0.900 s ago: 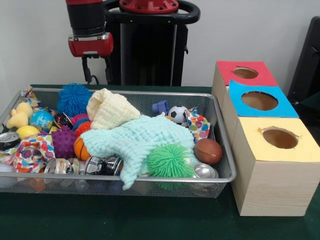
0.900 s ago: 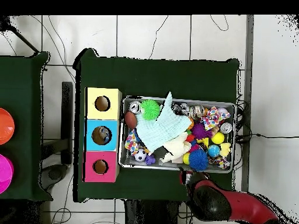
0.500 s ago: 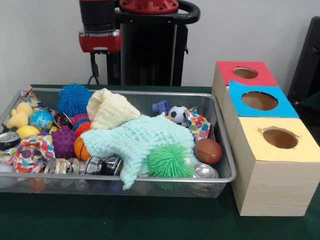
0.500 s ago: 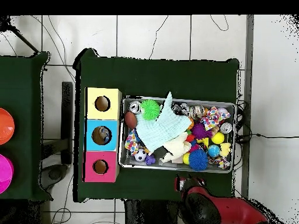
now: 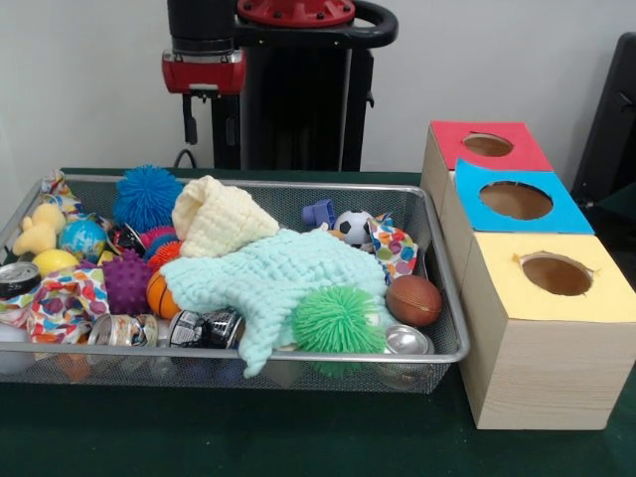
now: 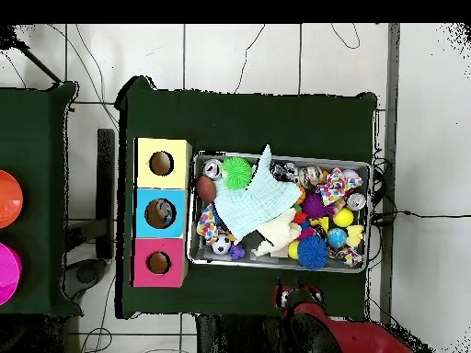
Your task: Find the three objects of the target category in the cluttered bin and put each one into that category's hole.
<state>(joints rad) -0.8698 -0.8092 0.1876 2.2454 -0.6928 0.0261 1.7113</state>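
Observation:
The wire bin (image 5: 288, 183) holds a mint cloth (image 5: 273, 278) and a cream cloth (image 5: 221, 217) spread over the clutter. Around them lie a green spiky ball (image 5: 339, 320), a blue spiky ball (image 5: 146, 196), a purple knobbly ball (image 5: 126, 281), a brown football (image 5: 413, 299), a soccer ball (image 5: 352, 227), a small basketball (image 5: 159, 295), a globe ball (image 5: 81, 238) and metal cans (image 5: 207, 328). My gripper (image 5: 206, 119) hangs open and empty, high behind the bin's back rim. In the overhead view the gripper (image 6: 296, 296) is outside the bin (image 6: 304, 267), off its near long side.
Three wooden boxes stand in a row beside the bin, each with a round hole on top: red (image 5: 487, 145), blue (image 5: 515, 200) and yellow (image 5: 556, 275). Patterned cloths (image 5: 62, 298), a yellow duck (image 5: 38, 231) and a purple piece (image 5: 320, 212) also lie in the bin.
My gripper has risen and shifted right in the front view, drawing back from the bin's edge in the overhead view. Nothing in the bin has moved.

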